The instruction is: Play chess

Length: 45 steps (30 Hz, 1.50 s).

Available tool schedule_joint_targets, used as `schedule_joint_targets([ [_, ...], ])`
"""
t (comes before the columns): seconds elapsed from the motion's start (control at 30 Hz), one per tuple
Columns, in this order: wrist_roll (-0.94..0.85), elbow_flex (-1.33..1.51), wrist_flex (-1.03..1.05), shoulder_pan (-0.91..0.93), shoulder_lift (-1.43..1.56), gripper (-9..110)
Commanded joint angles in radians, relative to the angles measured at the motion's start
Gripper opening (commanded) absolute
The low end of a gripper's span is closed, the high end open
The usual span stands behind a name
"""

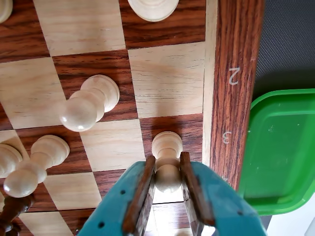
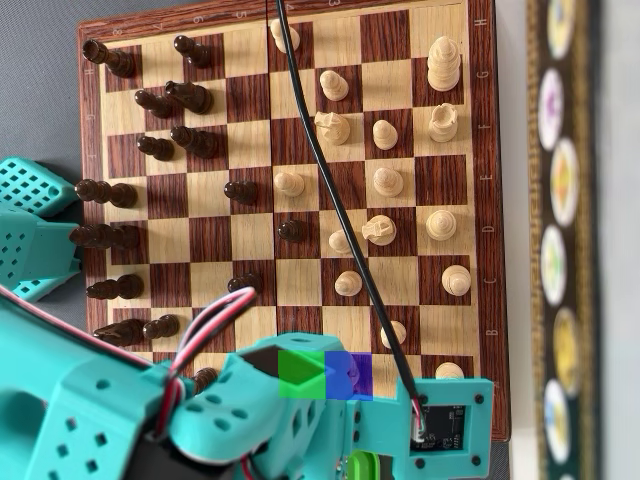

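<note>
A wooden chessboard (image 2: 300,215) of dark and light squares fills the table below me, its brown border (image 1: 231,93) carrying pale numerals, with a 2 and a 3 readable in the wrist view. Just off that border sits a green plastic lid (image 1: 280,147) on a dark grey mat (image 1: 285,39). My gripper (image 1: 168,189), teal with brown pads, is clamped on a light pawn (image 1: 167,160) that stands near the board's edge by the numeral 3; both pads press against the sides of its head. To the left in the wrist view two more light pawns (image 1: 88,104) stand on dark squares. From overhead, my teal arm (image 2: 250,415) covers the bottom edge of the board, a black cable (image 2: 330,190) crosses the squares, and dark pieces (image 2: 150,150) crowd the left side while light pieces (image 2: 400,150) spread over the right.
</note>
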Motion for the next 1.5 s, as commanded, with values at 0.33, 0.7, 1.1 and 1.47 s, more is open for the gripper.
schedule_joint_targets([
  [0.33, -0.012, -0.035, 0.023, 0.026, 0.110, 7],
  [0.7, -0.014, 0.156, 0.014, 0.057, 0.261, 7],
  [1.1, -0.008, 0.311, -0.029, 0.063, 0.344, 7],
  [1.47, -0.012, 0.347, -0.072, 0.083, 0.334, 7],
])
